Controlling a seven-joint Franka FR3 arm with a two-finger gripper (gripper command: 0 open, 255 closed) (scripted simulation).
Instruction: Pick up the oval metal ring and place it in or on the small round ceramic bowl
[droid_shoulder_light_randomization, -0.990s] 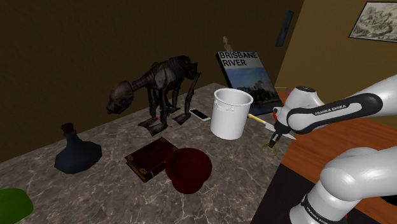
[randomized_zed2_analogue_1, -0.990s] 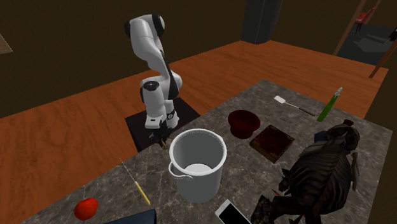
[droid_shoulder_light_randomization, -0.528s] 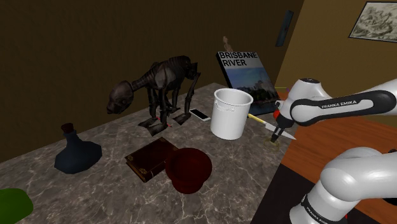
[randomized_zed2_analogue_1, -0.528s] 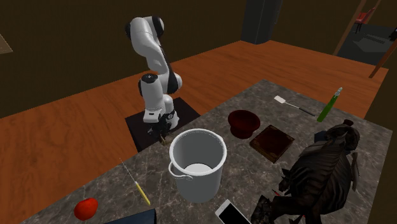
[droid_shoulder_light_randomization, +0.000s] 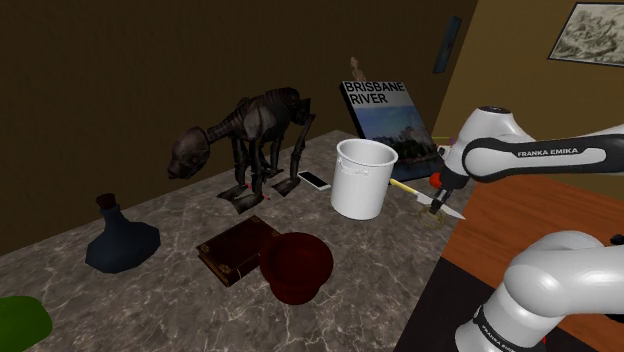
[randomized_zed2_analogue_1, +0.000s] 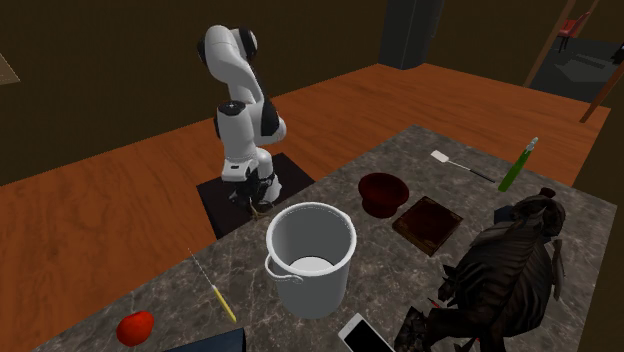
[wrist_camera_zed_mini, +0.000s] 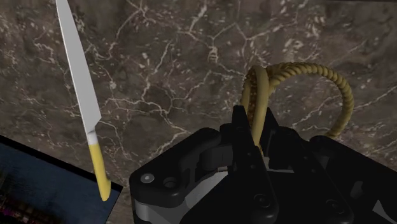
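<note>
My gripper is shut on the oval ring, a golden twisted loop that stands on edge between the fingers, just above the dark marble table. In the shoulder view the gripper hangs low over the middle of the table's right edge, right of the white bucket. The dark red round bowl sits further along the table towards that view's lower left, beside a brown book. In the second exterior view the gripper is at the table edge by the stand, and the bowl lies to its right.
A white bucket stands between the gripper and the table's far side. A knife with a yellow handle lies close by the gripper. A brown book, an animal statue, a blue flask and a standing book are around.
The gripper has risen a little from the table with the ring clasped in it, and the forearm has swung up. Nothing else has moved.
</note>
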